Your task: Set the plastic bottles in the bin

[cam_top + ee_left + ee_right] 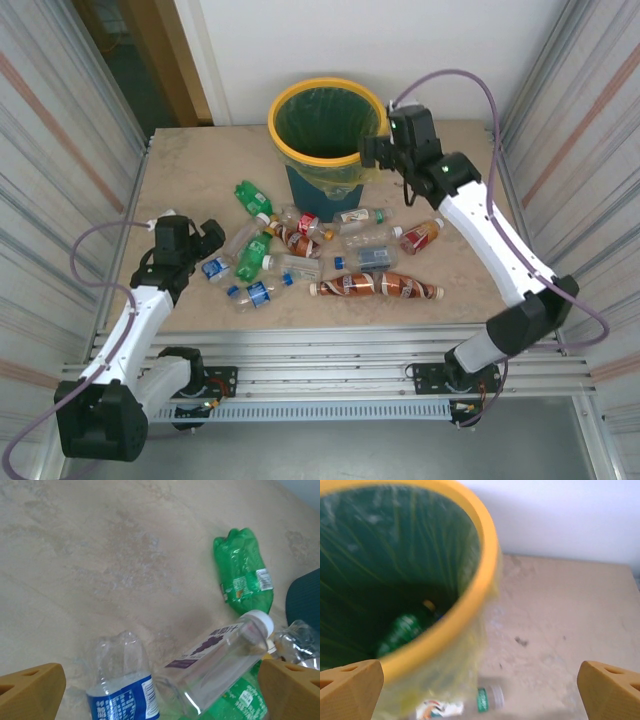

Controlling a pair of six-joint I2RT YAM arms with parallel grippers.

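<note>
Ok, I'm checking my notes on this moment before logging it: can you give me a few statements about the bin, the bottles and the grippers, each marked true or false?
1. A green bottle lies inside the bin. True.
2. The right gripper holds a bottle. False: it is open and empty, at the bin's rim.
3. The bin lies on its side. False: it stands upright.
4. The left gripper is open above the clear bottle with the purple label. True.
5. That clear bottle has a red cap. False: its cap is white.

bin rim (479,580) blurred, blue-label bottle (124,692) cropped below
</note>
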